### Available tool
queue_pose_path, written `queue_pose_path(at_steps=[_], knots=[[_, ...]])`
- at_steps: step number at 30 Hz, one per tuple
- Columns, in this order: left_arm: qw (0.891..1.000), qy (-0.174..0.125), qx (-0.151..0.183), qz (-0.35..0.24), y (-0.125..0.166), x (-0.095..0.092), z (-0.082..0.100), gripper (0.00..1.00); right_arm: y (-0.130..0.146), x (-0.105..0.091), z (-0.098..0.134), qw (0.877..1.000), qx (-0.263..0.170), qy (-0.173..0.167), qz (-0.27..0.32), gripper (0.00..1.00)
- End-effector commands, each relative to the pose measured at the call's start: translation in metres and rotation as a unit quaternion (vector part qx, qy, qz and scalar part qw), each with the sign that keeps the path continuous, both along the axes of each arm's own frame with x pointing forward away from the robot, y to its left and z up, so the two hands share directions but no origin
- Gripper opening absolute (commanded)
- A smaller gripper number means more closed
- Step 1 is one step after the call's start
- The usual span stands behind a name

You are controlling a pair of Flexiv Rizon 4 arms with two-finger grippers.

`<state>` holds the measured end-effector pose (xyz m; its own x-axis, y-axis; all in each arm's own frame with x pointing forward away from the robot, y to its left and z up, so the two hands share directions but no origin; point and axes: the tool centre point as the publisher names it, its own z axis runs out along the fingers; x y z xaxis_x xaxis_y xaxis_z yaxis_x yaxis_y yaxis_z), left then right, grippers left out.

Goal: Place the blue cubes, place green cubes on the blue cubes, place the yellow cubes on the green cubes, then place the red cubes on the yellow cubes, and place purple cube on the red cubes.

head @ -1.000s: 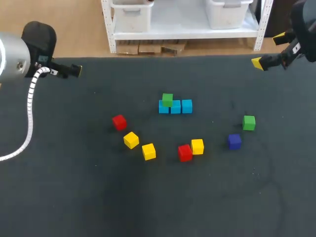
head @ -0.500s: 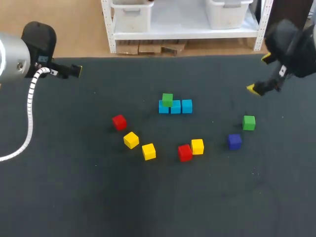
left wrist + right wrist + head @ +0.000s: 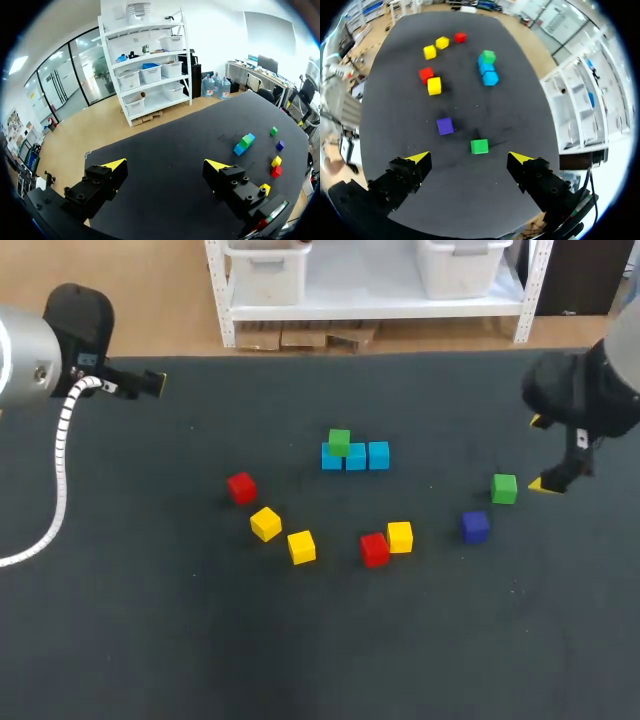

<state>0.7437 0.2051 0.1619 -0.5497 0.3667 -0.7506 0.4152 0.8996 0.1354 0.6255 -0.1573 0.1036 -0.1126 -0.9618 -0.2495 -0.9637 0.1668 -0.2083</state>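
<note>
Fingers first: your right fingers (image 3: 520,159) stand wide apart, empty, with the loose green cube (image 3: 479,146) on the counter (image 3: 150,620) just ahead of them, near the purple cube (image 3: 444,126). Your left fingers (image 3: 114,164) are apart too, well away from the blue cubes (image 3: 357,458), whose end one carries a stacked green cube (image 3: 339,441).

The right arm (image 3: 578,400) has swung in from the far right corner of the tabletop (image 3: 200,640) and dropped toward its right side. A second ago the right gripper (image 3: 542,454) hung up by the far edge, and half a second ago it was partway in. Now it is still well above the tabletop, just beside the loose green cube (image 3: 504,488), which in its wrist view lies just ahead of it (image 3: 479,146).
</note>
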Motion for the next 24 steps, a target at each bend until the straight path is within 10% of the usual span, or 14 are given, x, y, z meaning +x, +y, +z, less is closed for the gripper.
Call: queue_pose_path(at_steps=[1, 24], knots=[[1.000, -0.001, -0.001, 0.000, 0.000, -0.001, -0.001, 1.00, 0.018, 0.027, -0.027, 0.985, -0.022, 0.151, 0.075, 1.00], [1.000, -0.001, -0.001, 0.000, 0.000, -0.001, -0.001, 1.00, 0.003, 0.034, -0.091, 0.972, -0.066, 0.220, 0.055, 1.00]])
